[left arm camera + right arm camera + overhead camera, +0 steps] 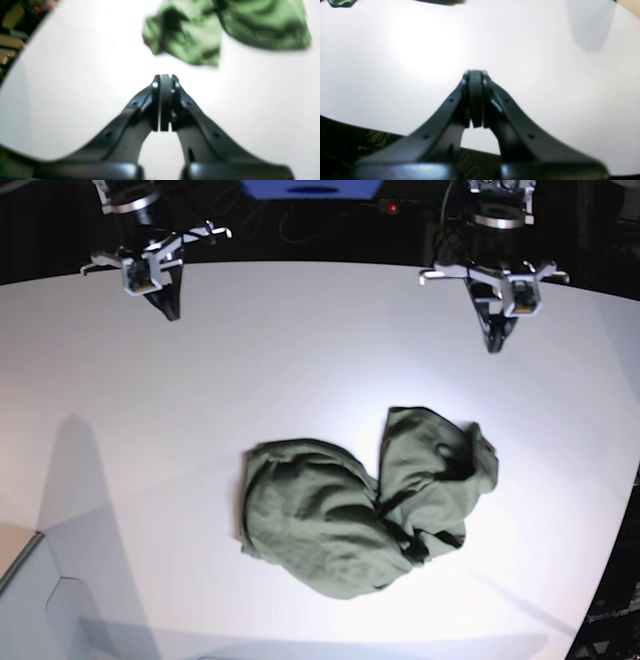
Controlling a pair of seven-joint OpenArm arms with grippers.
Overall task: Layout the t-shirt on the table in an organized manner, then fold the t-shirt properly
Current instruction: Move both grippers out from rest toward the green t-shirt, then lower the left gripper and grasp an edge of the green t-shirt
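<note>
Mid-table, the t-shirt [365, 515] is lying crumpled, long axis crosswise; left gripper [493, 345] is hanging nearer, clenched empty; right gripper [172, 312] likewise, farther.

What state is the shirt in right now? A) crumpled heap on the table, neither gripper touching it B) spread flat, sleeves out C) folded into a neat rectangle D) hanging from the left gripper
A: the shirt lies bunched and wrinkled on the table, while the left gripper and right gripper hang shut and empty near the far edge, well apart from it.
</note>
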